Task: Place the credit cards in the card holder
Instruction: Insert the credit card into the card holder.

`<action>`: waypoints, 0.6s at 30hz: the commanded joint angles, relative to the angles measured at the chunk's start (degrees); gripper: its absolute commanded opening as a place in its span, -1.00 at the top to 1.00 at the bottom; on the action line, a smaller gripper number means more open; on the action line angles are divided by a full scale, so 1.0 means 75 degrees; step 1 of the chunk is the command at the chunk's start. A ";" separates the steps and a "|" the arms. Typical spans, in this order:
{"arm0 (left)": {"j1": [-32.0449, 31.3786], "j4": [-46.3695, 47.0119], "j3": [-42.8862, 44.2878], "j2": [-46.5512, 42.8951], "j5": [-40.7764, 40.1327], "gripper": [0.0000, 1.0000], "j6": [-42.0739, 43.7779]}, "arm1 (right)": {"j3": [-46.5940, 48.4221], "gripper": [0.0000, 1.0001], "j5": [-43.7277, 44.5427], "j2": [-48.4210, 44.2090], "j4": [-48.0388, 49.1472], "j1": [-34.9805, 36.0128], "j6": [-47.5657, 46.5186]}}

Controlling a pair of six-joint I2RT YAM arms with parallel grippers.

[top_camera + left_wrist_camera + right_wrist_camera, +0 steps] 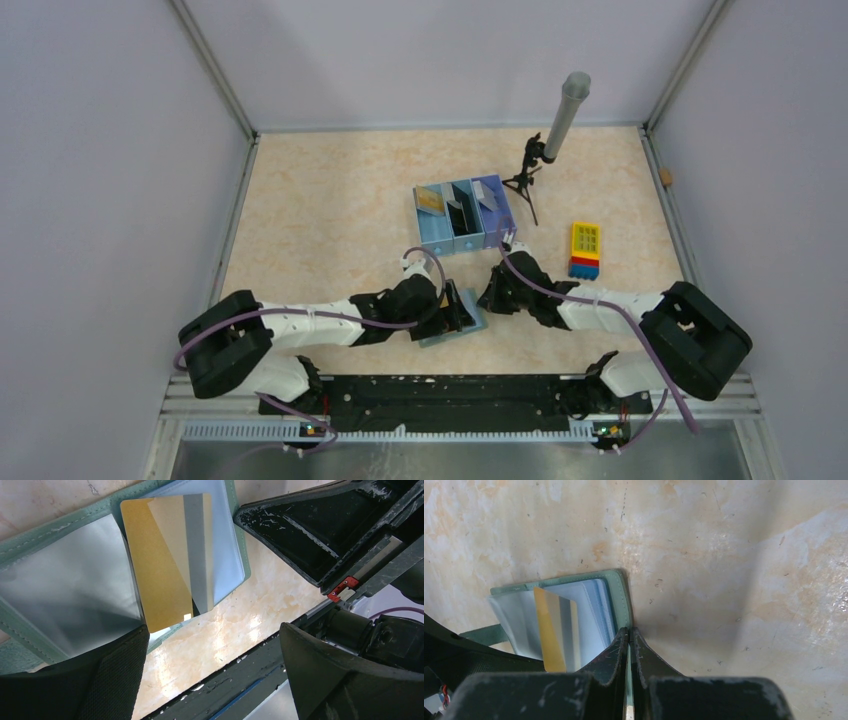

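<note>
The card holder (65, 585) lies open on the table near the arm bases, grey-green border around light blue pockets; it also shows in the top view (462, 326). A gold credit card (167, 560) with a grey stripe lies face down across its right pocket, partly sticking out over the near edge. My left gripper (215, 677) hovers just above it, jaws wide open and nothing between them. My right gripper (630, 631) is shut, its tips set against the card holder's green right edge (620, 595). More cards (432, 200) stand in the blue tray.
A blue three-compartment tray (470, 238) stands behind the grippers. Further back is a small black tripod (524, 182) with a grey tube. A yellow, red and blue block (585, 250) lies to the right. The arms' black base rail (430, 395) runs along the near edge.
</note>
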 commanded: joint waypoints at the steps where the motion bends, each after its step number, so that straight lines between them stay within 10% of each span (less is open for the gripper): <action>1: -0.0054 0.0327 0.0176 0.0063 -0.0022 -0.97 -0.0017 | -0.0006 1.00 0.0231 0.0173 -0.0270 0.0070 -0.0077; 18: -0.0601 -0.0947 0.0600 -0.0217 -0.1531 -0.97 0.4443 | -0.0081 1.00 0.0279 0.0153 -0.0276 0.0067 -0.0054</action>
